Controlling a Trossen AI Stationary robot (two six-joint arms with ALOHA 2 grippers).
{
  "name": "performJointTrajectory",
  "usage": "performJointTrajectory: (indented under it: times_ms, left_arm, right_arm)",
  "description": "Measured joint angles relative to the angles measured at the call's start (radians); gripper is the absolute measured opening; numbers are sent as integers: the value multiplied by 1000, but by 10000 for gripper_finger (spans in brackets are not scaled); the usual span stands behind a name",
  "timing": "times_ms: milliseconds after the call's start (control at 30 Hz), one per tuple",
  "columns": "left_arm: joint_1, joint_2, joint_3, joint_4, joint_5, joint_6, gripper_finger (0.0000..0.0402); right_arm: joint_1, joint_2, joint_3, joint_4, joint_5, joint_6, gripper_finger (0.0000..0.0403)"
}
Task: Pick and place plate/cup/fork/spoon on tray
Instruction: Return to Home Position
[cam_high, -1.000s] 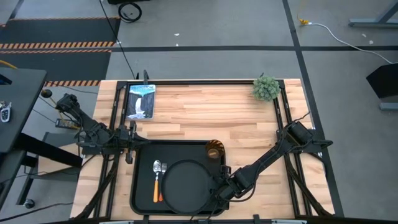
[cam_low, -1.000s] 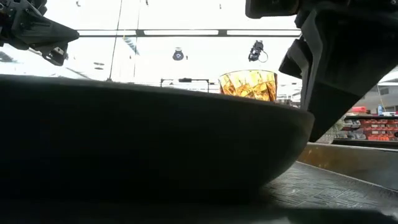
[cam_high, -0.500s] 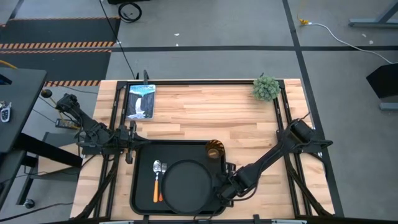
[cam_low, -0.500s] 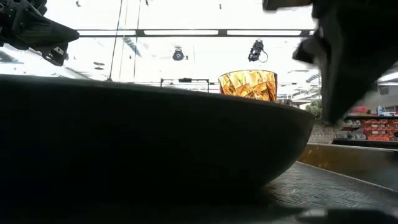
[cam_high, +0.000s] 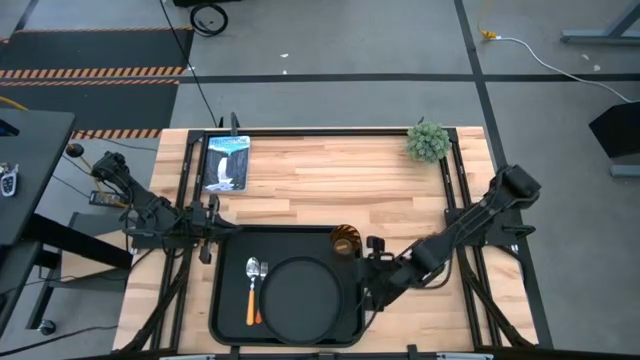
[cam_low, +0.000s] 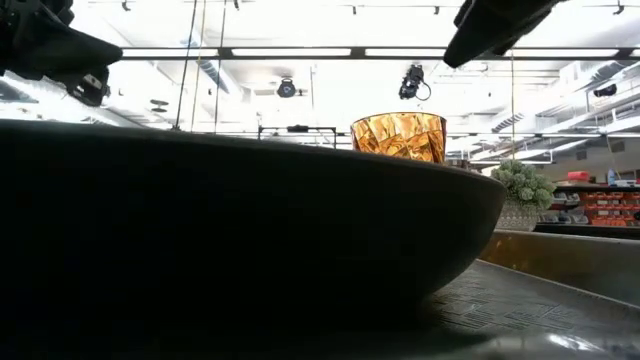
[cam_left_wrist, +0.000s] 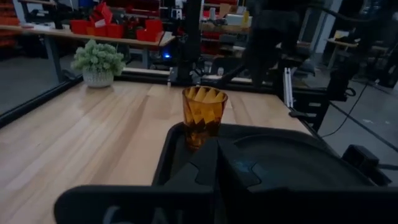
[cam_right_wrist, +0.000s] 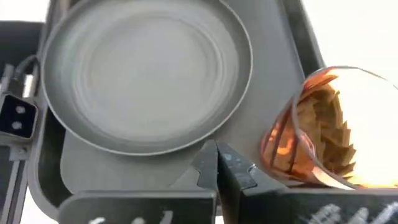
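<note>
Large black rectangular tray sat at the wooden desk's near edge, holding the round matte black plate, amber cup, orange-handled spoon and fork. Right pincer had pulled back off the plate, fingers together, empty. Left pincer parked at the tray's corner; can't tell its fingers. Task looked complete.

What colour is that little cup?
Amber-brown, faceted cup; clearest in the left wrist view.

Workshop or lab: grey concrete floor, hazard-striped mat, ceiling strip lights, red storage bins.
</note>
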Motion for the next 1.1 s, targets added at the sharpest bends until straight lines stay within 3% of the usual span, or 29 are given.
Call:
performJointTrajectory:
  times_ms: [167,267,633,800,1100]
  left_arm:
    - [0,8,-115,156,5,-5,11]
    - [2,7,-125,133,-1,-15,11]
    - [3,4,-125,316,-7,236,11]
    - [15,5,-125,319,-8,234,11]
    - [13,5,-125,322,-7,192,11]
  right_arm:
    - [-32,-138,-224,257,28,-76,2]
    - [-70,-233,-363,416,35,-118,3]
    - [-219,-568,-765,997,-28,-378,3]
    - [-302,-685,-882,1084,-42,-444,3]
    - [-465,-848,-991,1091,-188,-476,4]
